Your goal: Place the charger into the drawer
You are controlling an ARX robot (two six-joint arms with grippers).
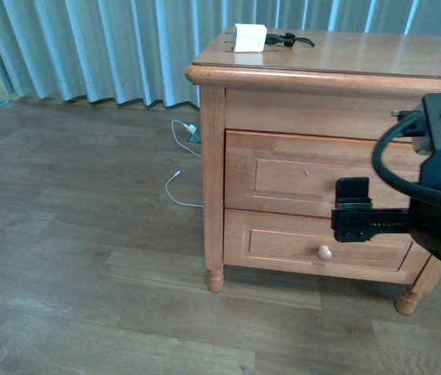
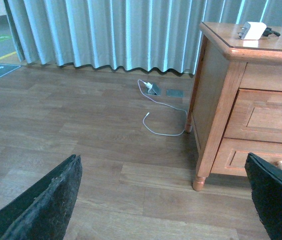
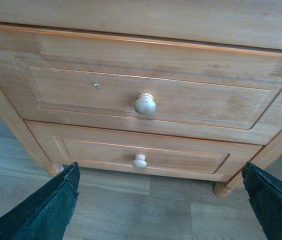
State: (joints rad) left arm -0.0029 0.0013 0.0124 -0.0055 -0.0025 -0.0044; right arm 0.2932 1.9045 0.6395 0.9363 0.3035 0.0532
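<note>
While pale curtains [image 1: 111,47] are hanging behind a plank floor [image 1: 64,234] with a thin white cable [image 1: 175,186] trailing across it, a wooden nightstand [image 1: 213,156] is standing at the right, and the white charger [image 1: 249,37] is sitting on its top near the left end. The drawer [image 1: 291,176] is sitting shut, its knob [image 3: 144,104] hiding behind the right gripper [image 3: 161,205] in the front view, where the arm is running off the edge. That gripper is hovering before the drawer front without touching, fingers spread wide and empty, while the left gripper [image 2: 161,205] is pointing over the floor, likewise spread and empty.
</note>
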